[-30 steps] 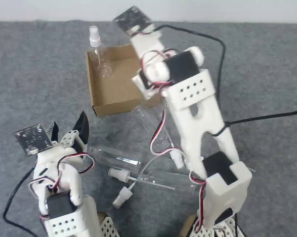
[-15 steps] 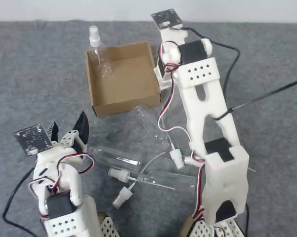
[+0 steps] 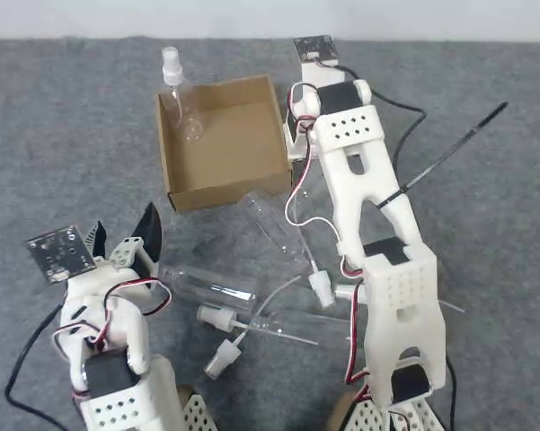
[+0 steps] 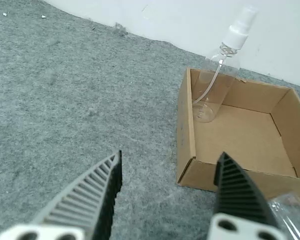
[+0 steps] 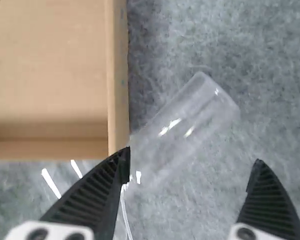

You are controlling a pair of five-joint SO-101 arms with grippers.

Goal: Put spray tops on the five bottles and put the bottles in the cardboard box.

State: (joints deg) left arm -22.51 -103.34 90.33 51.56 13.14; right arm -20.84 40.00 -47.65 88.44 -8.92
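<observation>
Bottle (image 5: 189,125) lies just beside the cardboard box (image 5: 50,75), right claw (image 5: 192,160) spread wide above it, left claw (image 4: 169,156) wide too.

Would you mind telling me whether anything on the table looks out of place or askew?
Nothing looks spilled or damaged. One clear bottle lies on its side at the cardboard box's near corner, and loose spray tops lie scattered among other fallen bottles.

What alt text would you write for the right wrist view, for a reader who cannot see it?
The right gripper, jaws open, hangs over a clear bottle lying on its side on grey carpet. One end of the bottle lies close to a corner of the open cardboard box.
</observation>
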